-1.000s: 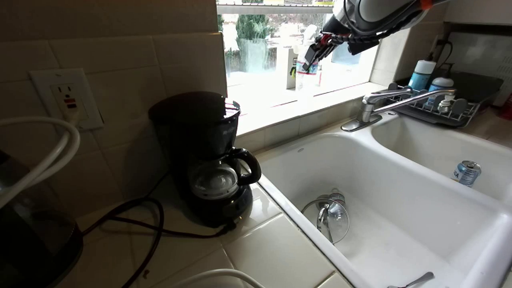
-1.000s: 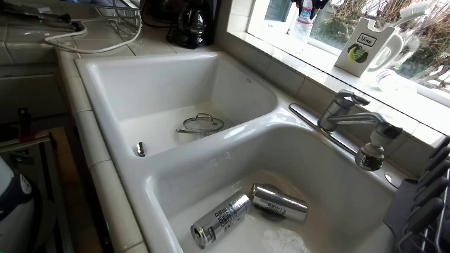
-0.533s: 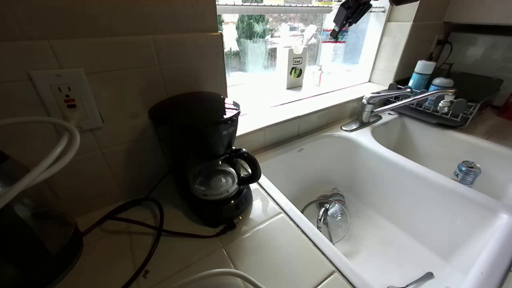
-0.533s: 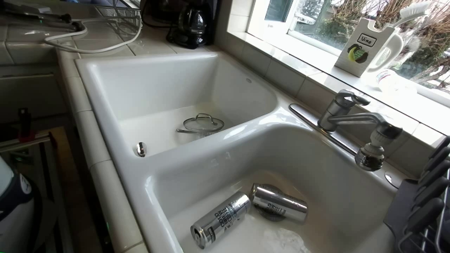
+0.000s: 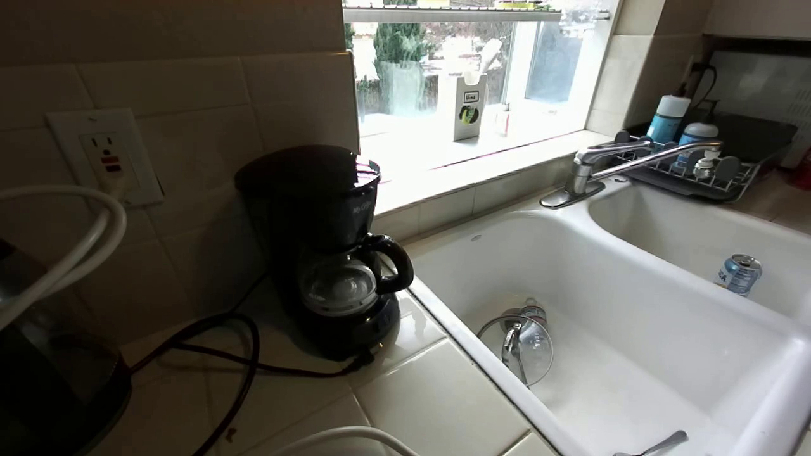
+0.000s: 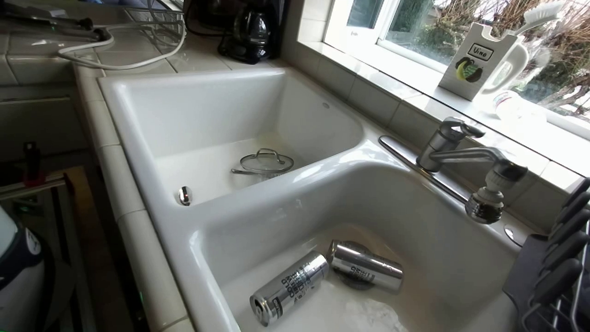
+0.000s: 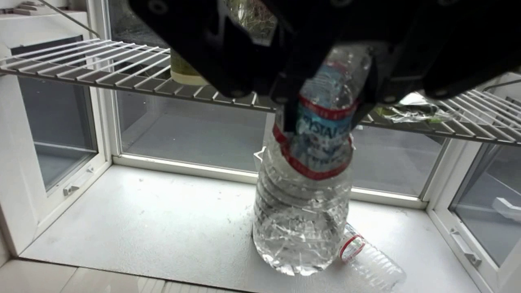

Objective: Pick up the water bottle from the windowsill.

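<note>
The water bottle (image 7: 303,195) is clear plastic with a blue, red-edged label. My gripper (image 7: 325,116) comes in from the top of the wrist view and is shut on the bottle's label area, with a finger on each side. The bottle hangs slightly tilted, raised above the pale windowsill (image 7: 163,228); its cap is hidden behind the gripper. In an exterior view, a clear blurred shape (image 5: 580,16) at the top edge looks like its base. My gripper is out of both exterior views. The windowsill shows there too (image 6: 410,76).
Another clear bottle (image 7: 376,264) lies on the sill. A wire shelf (image 7: 134,69) crosses the window above, with a jar and a clear package on it. A white "Vino" jug (image 6: 479,64) stands on the sill. Below are the faucet (image 6: 461,152), double sink (image 6: 276,203) and coffee maker (image 5: 310,209).
My gripper and the held bottle have risen from in front of the window and left both exterior views, except for a blurred bit of clear plastic at one top edge. The jug stands unmoved.
</note>
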Tool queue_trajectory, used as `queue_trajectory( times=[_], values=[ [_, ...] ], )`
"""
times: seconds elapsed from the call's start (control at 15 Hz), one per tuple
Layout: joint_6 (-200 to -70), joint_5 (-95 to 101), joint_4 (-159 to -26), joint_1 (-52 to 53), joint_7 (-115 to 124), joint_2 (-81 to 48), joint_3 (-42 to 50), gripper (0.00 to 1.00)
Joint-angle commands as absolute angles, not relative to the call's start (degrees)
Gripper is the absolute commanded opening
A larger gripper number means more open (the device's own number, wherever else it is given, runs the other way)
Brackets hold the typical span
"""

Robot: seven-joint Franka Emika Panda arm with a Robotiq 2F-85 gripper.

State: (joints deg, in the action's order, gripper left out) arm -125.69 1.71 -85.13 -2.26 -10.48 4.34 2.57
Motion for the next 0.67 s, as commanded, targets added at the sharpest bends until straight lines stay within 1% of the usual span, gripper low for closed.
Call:
queue_trajectory(
  times=[0.0, 0.6],
  values=[
    [-122.49, -0.92, -71.09, -2.17, -13.78, -2.60, 3.14, 0.08],
    [-121.08, -6.35, -46.48, -4.19, -11.77, -18.55, 1.79, 0.08]
  ],
)
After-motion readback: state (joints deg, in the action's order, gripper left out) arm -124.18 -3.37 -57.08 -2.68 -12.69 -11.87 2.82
